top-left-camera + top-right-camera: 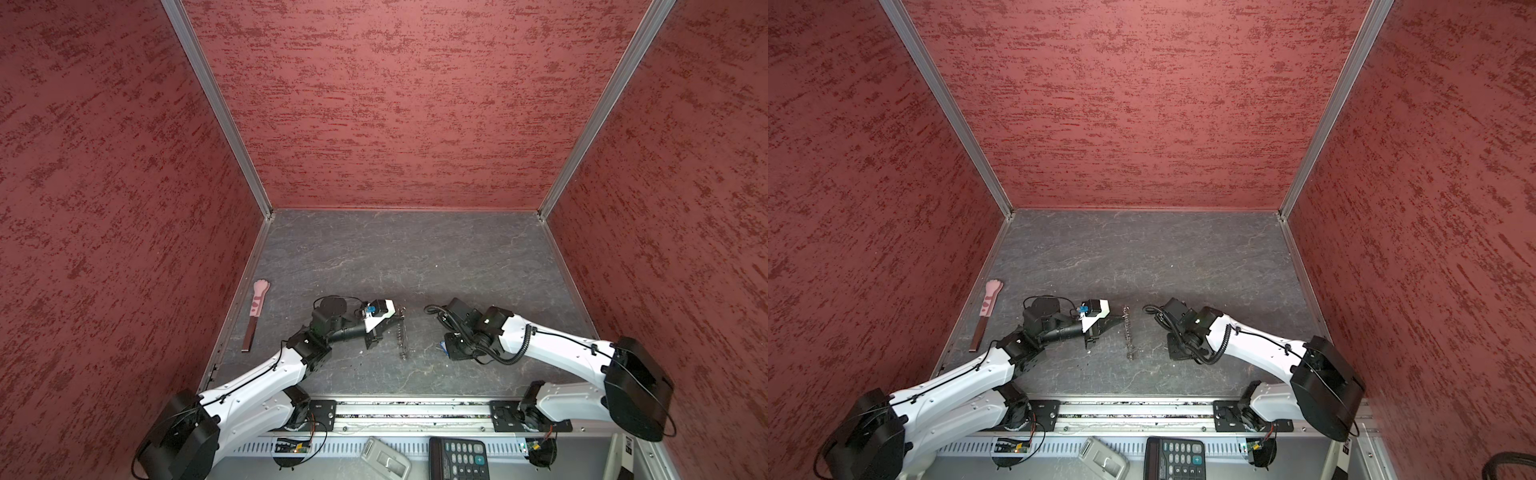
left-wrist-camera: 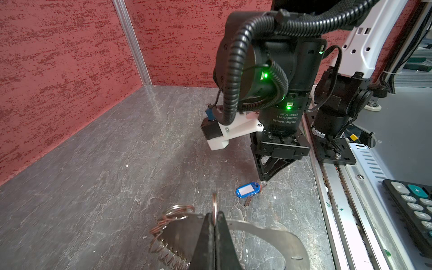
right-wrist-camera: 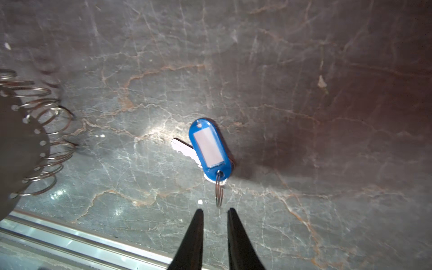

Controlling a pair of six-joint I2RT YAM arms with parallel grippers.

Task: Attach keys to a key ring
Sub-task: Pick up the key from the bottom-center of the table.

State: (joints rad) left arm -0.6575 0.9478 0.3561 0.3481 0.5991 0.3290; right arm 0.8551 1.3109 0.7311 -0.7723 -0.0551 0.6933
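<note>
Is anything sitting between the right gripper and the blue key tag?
Nothing visible. The right gripper, jaws slightly apart, hangs just short of the tag's small silver ring; only table surface shows between it and the blue key tag.

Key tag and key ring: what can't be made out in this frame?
- Top views: key tag all but hidden under right gripper.
- Right wrist: key partly covered by the tag; key ring cut by the frame edge.
- Left wrist: left gripper blocks part of the key ring.
</note>
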